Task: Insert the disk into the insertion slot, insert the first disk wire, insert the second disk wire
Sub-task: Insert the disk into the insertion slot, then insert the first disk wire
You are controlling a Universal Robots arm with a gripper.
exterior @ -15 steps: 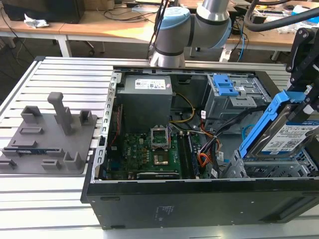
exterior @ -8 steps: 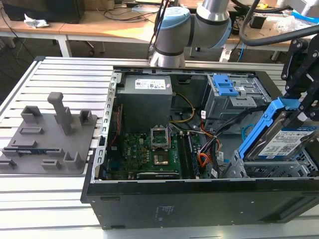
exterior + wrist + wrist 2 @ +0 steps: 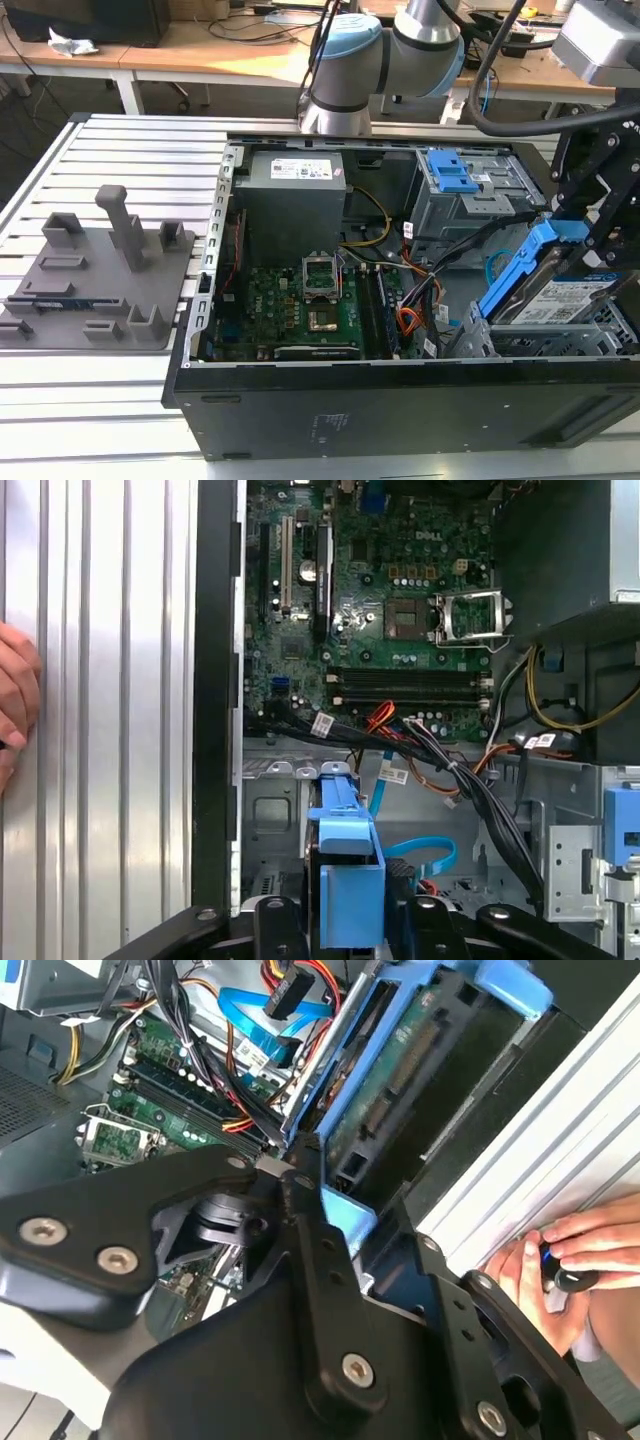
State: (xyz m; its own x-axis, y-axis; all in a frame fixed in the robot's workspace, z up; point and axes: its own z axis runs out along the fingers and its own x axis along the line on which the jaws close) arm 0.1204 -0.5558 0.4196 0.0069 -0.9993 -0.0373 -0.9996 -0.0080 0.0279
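The disk [image 3: 568, 300] is a flat silver drive with a white label on its upper face, clipped in a bright blue frame; the second wrist view shows its underside, a green board with a row of contacts. The gripper [image 3: 350, 920] has its black fingers [image 3: 300, 1175] closed on the frame's end, so it holds the disk by the blue plastic. In the exterior view the disk is tilted at the case's [image 3: 400, 400] end on that view's right, its lower end down at the mouth of the slot [image 3: 545, 342], a grey perforated metal bay, and its gripped end raised. It is not lying flat in the bay, and I cannot tell whether it touches the metal. Counted: one disk, one slot, one gripper, one arm [image 3: 345, 60]. There is one blue cable [image 3: 425, 852], thin, flat and looped on the case floor just beside the frame. There is one red-orange wire [image 3: 312, 976] ending in a small black plug near that cable. Inside the case sit one motherboard [image 3: 300, 305], one grey power supply [image 3: 295, 195] and one taller cage [image 3: 470, 195] with a blue latch. On the slatted table [image 3: 120, 150] beside the case lies one grey fixture [image 3: 95, 270]. A person's hand [image 3: 15, 710] rests on the table, well apart from the gripper
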